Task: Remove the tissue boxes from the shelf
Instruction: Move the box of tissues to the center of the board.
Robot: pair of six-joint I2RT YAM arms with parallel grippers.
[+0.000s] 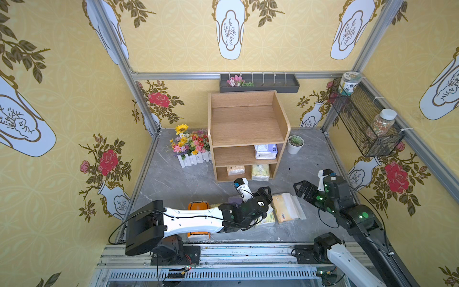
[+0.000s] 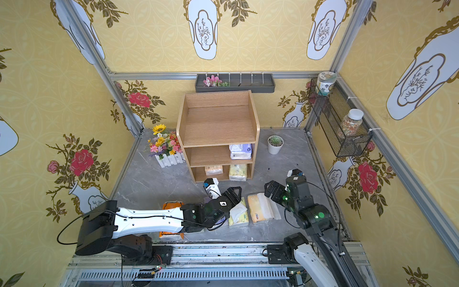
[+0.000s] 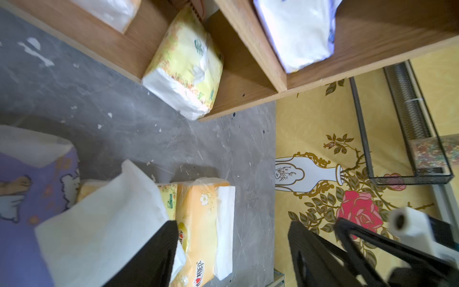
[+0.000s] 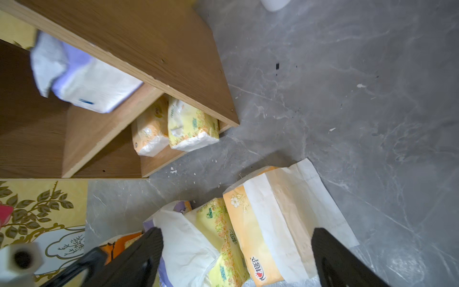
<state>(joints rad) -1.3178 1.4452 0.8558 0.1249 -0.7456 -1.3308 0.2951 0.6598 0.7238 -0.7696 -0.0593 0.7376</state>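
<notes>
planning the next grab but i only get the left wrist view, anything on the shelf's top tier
Observer: No. In both top views the shelf has a bare top tier.
Operator: is the right gripper free
Observer: Yes. The right gripper is open and holds nothing.
Operator: anything already out that i can't see
Observer: One orange pack lies under the left arm.
</notes>
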